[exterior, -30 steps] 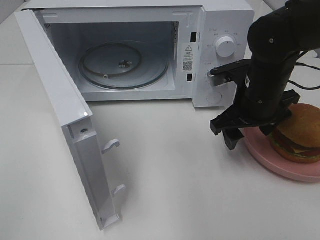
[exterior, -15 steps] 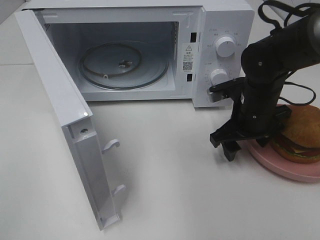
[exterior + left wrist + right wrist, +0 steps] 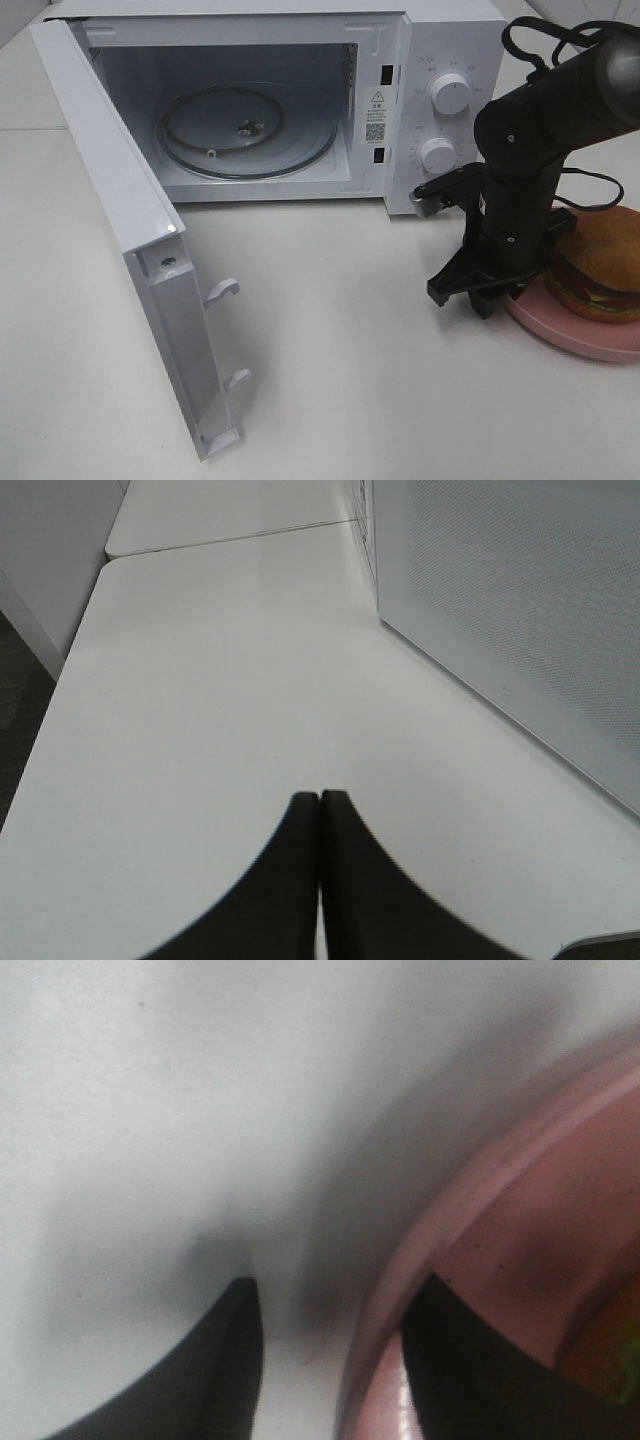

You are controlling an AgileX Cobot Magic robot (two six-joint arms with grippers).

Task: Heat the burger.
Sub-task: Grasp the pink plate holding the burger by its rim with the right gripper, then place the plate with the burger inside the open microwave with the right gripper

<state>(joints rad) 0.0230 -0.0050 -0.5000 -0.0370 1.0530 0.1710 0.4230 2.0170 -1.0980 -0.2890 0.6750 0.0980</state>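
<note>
R pincer [image 3: 338,1285] lowered, half-wide astride plate [image 3: 568,340] rim; burger [image 3: 603,272] on it; L pincer [image 3: 320,798] closed.

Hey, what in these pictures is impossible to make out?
- Burger: in the exterior high view the right arm covers its left side and the frame edge cuts it; the right wrist view shows only a blurred sliver.
- Pink plate: cut off by the exterior view's edge.
- Microwave dial lettering: too small in the exterior view.
- Left hand: outside the exterior view.
</note>
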